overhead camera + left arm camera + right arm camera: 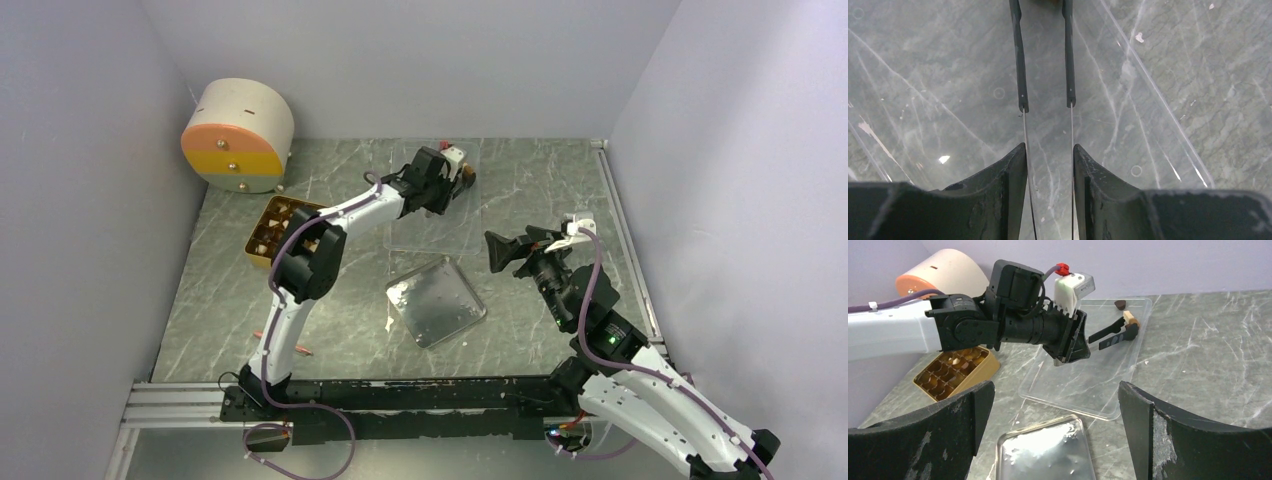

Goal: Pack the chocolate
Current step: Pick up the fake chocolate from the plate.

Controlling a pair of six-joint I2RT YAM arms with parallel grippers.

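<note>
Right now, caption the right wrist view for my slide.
Left gripper stretched across the clear plastic tray, tips of its tongs at small tan and dark-brown chocolate pieces near its far edge.

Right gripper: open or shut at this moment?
Open. The right gripper has its fingers wide apart in its wrist view, gripping nothing.

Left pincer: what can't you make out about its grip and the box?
- Tips of left pincer's tongs: cut off by top edge, left wrist view.
- Hold on chocolate: too small in top view, overlapping in right wrist view.
- Box contents: partly hidden by left arm, top view.
</note>
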